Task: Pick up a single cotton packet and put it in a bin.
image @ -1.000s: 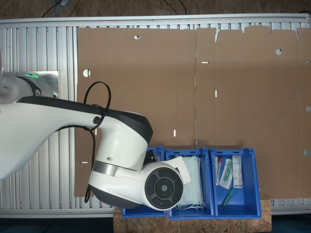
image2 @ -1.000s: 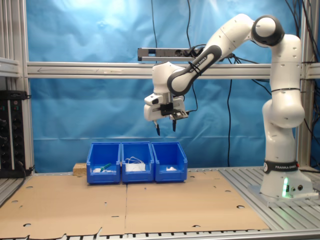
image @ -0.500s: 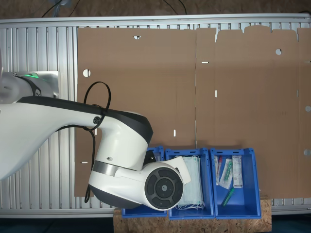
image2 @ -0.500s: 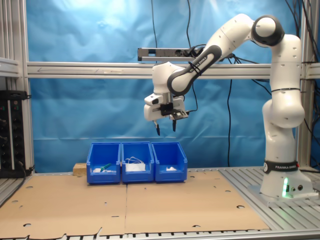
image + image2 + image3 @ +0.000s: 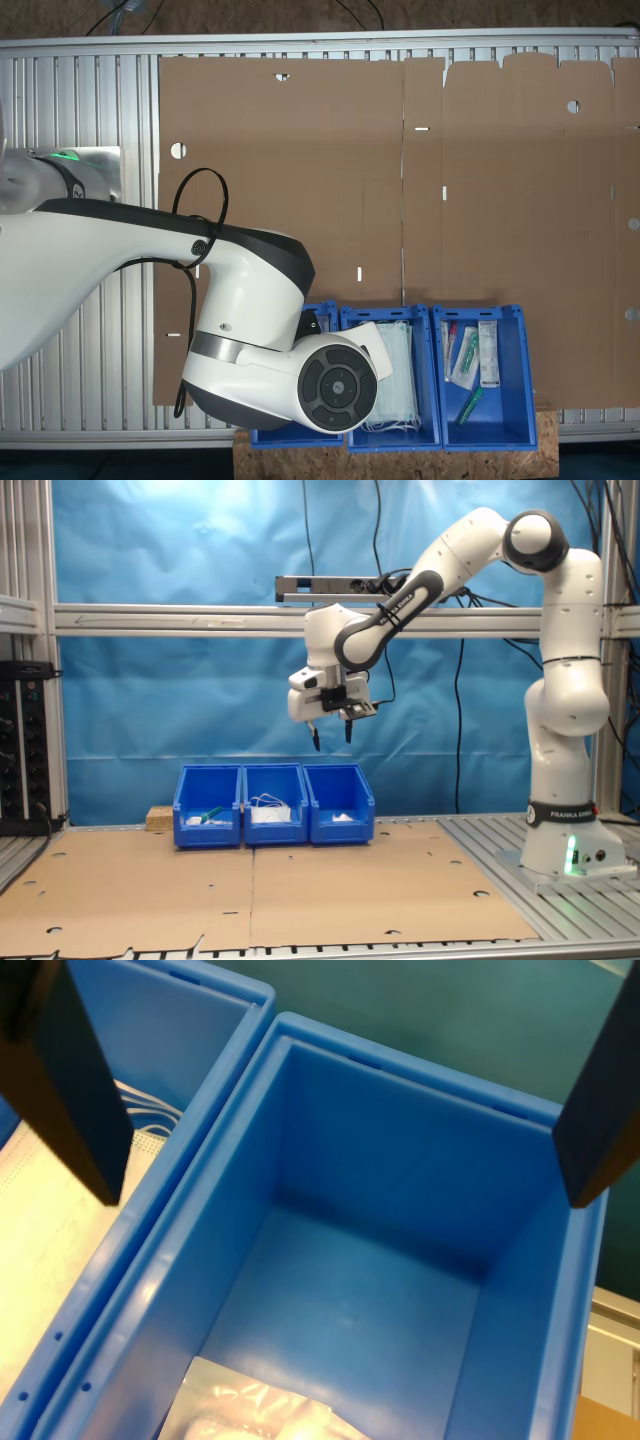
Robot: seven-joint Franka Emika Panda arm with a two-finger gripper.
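Gripper (image 5: 331, 738): we see it spread wide and empty, high above the row | arm (image 5: 560, 680): we see it reach over the bins | bin (image 5: 339, 805): at the row's end in the second exterior view, directly beneath | cotton packet (image 5: 255, 1412): we see a pale packet on the bin floor, print unreadable | progress: we judge the drop done, only retreat left.

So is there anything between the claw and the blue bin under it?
No. In the second exterior view, the open claw hangs high above the bin, with empty air between them.
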